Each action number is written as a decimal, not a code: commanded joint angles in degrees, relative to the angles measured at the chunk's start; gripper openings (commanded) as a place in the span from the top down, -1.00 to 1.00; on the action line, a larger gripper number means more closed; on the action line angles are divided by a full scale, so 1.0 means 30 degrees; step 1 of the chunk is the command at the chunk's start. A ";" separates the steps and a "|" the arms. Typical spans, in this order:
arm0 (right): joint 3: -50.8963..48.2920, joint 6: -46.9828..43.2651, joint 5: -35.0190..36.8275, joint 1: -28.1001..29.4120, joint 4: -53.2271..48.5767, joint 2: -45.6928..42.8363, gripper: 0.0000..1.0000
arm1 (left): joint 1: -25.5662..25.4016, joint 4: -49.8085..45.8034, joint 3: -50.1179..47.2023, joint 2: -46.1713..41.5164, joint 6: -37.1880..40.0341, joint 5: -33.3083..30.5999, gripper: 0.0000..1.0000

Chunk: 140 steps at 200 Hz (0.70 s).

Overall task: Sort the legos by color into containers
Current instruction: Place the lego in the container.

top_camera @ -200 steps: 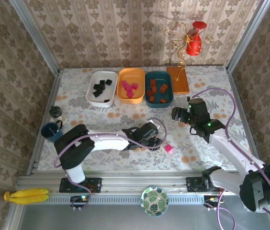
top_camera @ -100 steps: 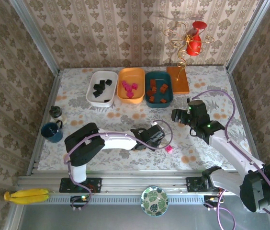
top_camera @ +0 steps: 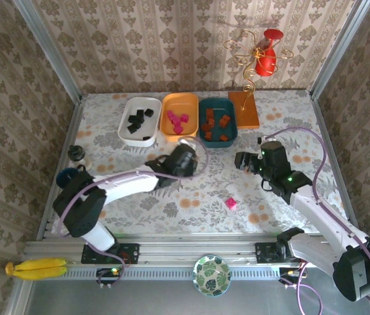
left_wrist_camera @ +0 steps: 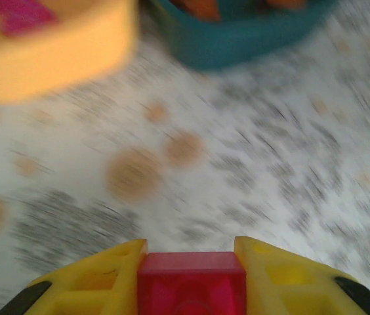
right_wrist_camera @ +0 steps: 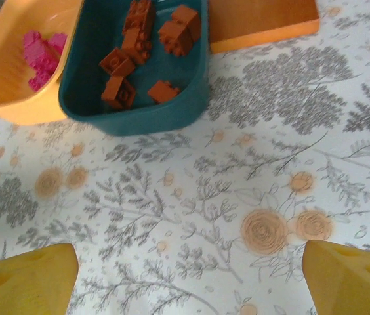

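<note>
My left gripper (top_camera: pixel 185 159) is clamped shut on a pink brick (left_wrist_camera: pixel 191 283). In the wrist view that brick sits squeezed between my two yellow fingers (left_wrist_camera: pixel 100 285) at the bottom centre of the frame, and the rest of the view is smeared by motion. A second ago this gripper hung low in the middle of the overhead frame, just left of the loose pink brick (top_camera: pixel 231 204). It has since swung up and to the left, and is now a little below the orange tray (top_camera: pixel 180 102). In the wrist view the edge of that tray fills the upper left corner, with the teal tray (left_wrist_camera: pixel 237 46) along the top.

The loose pink brick has not moved. It lies alone on the flowered table (top_camera: pixel 172 203), lower right of centre, well apart from both grippers.

My right gripper (right_wrist_camera: pixel 188 256) stands wide open and holds nothing, its yellow tips in the two bottom corners of its own view. Overhead it is right of centre, below the teal tray, almost where it was a second ago.

The white tray (top_camera: pixel 147 133) with black bricks, the orange tray with pink ones and the teal tray with brown ones sit in a row at upper centre, unchanged.
</note>
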 commanded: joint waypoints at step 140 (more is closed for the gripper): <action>-0.1028 0.3610 0.1455 0.6183 -0.3964 0.1818 -0.79 | 0.7630 -0.5824 2.1158 1.4480 0.3804 0.4297 0.08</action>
